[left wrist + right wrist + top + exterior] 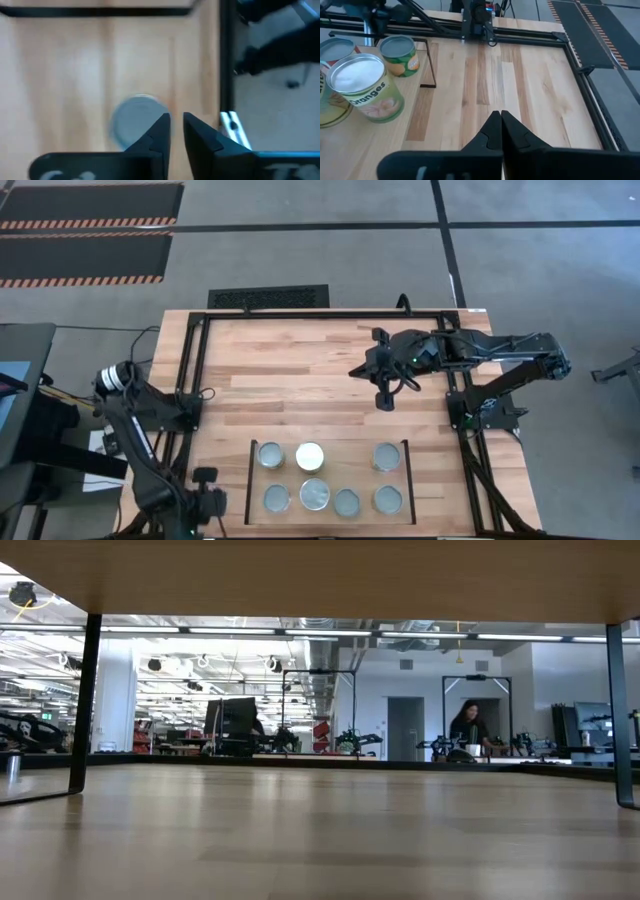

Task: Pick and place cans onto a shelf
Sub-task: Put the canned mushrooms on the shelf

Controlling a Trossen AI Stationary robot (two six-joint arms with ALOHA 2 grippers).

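Seven cans stand inside the shelf (250, 480), the wood-plank section bounded by thin black bars at the near edge of the surface (300, 370). The far row holds three: a grey-topped can (270, 455) at the left, the white-topped can (310, 456) just beside it, and another grey-topped can (386, 456) at the right. One slot between the white-topped can and the right can is vacant. The near row holds four abreast: a can (277, 498) at the left, the wider can (315, 494), a can (347, 502) and a can (387, 499) at the right.

One more can is visible on the surface, left of the shelf. Judged from this layout, placement is nearly complete; the single vacant slot in the far row suggests one can is still outstanding, the one left of the shelf.

The right pincer (386, 402) hangs over the bare planks far of the shelf, right of centre. Its fingers are pressed together and carry nothing.

The left pincer (177, 131) is at the near left corner, just beside the shelf. Its fingers are nearly together with a narrow gap and grip nothing; one grey-topped can lies just beyond them.
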